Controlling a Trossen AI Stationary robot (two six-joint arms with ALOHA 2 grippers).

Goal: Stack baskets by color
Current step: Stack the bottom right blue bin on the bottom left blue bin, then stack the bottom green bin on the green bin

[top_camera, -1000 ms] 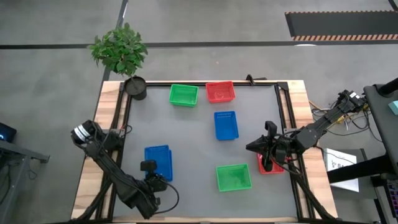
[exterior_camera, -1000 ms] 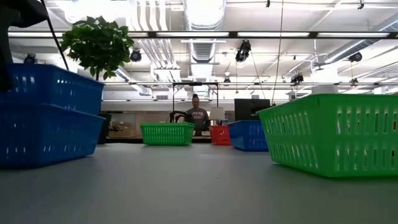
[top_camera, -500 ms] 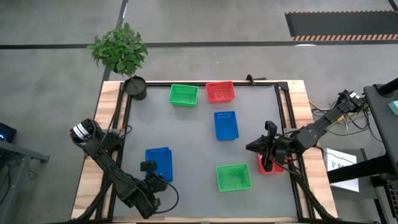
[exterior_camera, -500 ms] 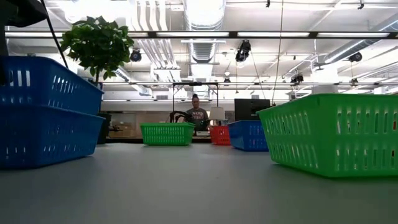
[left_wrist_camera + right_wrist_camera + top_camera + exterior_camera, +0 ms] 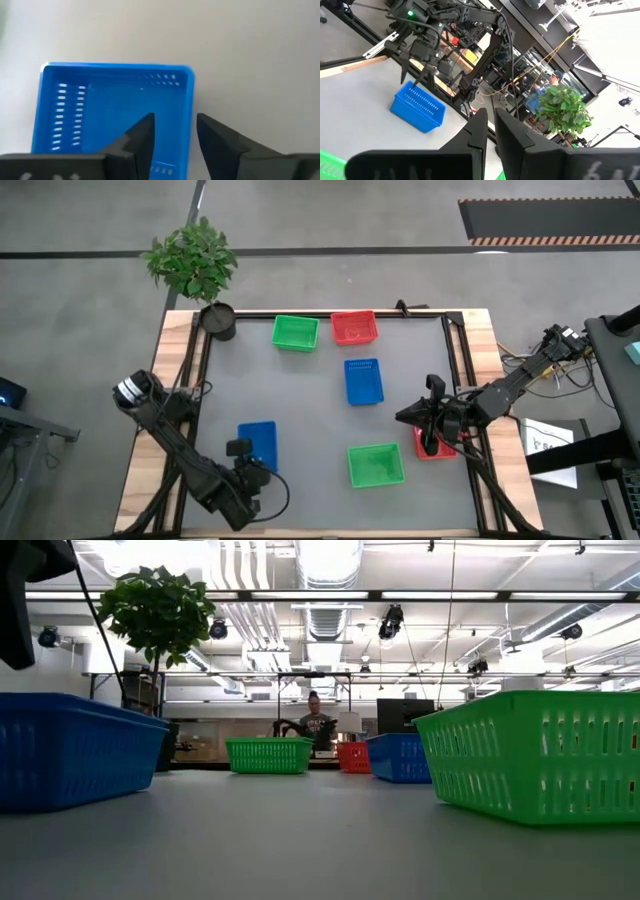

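Observation:
A blue basket (image 5: pixel 257 442) stands level on the table near its left front, also in the low view (image 5: pixel 75 750). My left gripper (image 5: pixel 172 125) hangs open over the blue basket's near end, one finger inside its long side wall (image 5: pixel 190 107) and one outside, clear of it. My right gripper (image 5: pixel 402 417) is shut and held level above the table at the right, over a red basket (image 5: pixel 438 444). More baskets rest flat on the table: green (image 5: pixel 295 332), red (image 5: pixel 355 327), blue (image 5: pixel 363 380) and green (image 5: pixel 376 464).
A potted plant (image 5: pixel 215 318) stands at the table's far left corner. Black rails (image 5: pixel 452 350) run along the table's sides. Bare grey tabletop (image 5: pixel 300 405) lies in the middle. A person (image 5: pixel 317 725) sits in the room behind the table.
My left gripper has opened and let go of the upper blue basket. That basket stood tilted, half on top of the lower blue one. It has dropped down into the lower basket, and the two now sit level as one stack.

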